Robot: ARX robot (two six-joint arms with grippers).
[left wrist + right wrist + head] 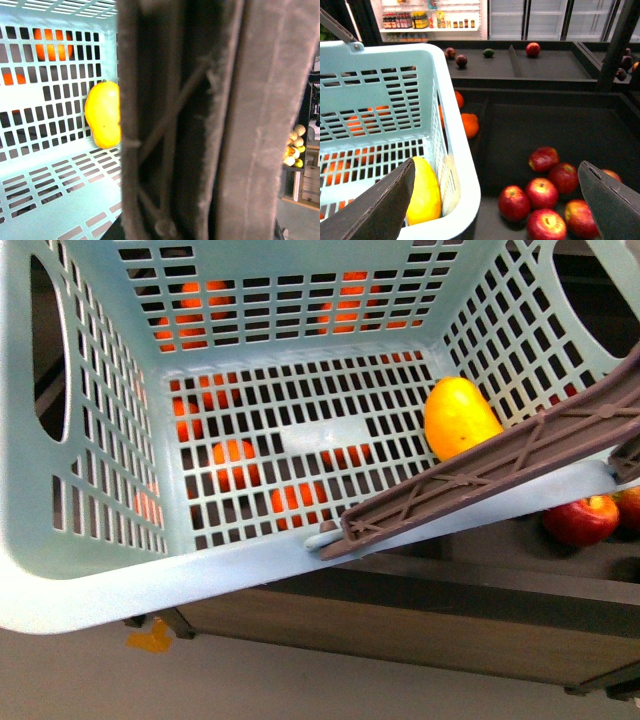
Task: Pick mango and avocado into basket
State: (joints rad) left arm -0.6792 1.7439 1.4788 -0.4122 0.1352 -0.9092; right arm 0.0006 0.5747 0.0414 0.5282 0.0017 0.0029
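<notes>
Handle: brown swing handle (200,125) filled most of the left wrist view, hard up against the lens. From the front it lay slanted across the near right rim.
Basket: teal basket (200,570) sat tilted with its mouth toward the robot. I judged it was held that way to take fruit easily.
Left gripper: no fingers showed in any view. The handle's closeness hinted at a hold on it, but whether it was clamped could not be told.
Right gripper: right gripper (496,165) had its fingers spread wide with nothing between them. It hung over the bin just beside the basket's outer wall, free for another pick.
Mango: mango (460,418) lay inside the basket on the slotted floor, against the right wall. Probably the tilt had settled it there.
Avocado: not in the basket. A small dark green fruit (488,52) lay beside dark reddish ones in the far tray, well apart from the gripper. It was likely the avocado but too small to be sure.
Apples: red apples (545,190) were heaped below the open fingers; not wanted.
Oranges: oranges (469,125) lay outside the basket, glimpsed through its slots.
Progress: about half done, with one fruit in and one to fetch.
Next: a long reach over the apples to the far tray.
</notes>
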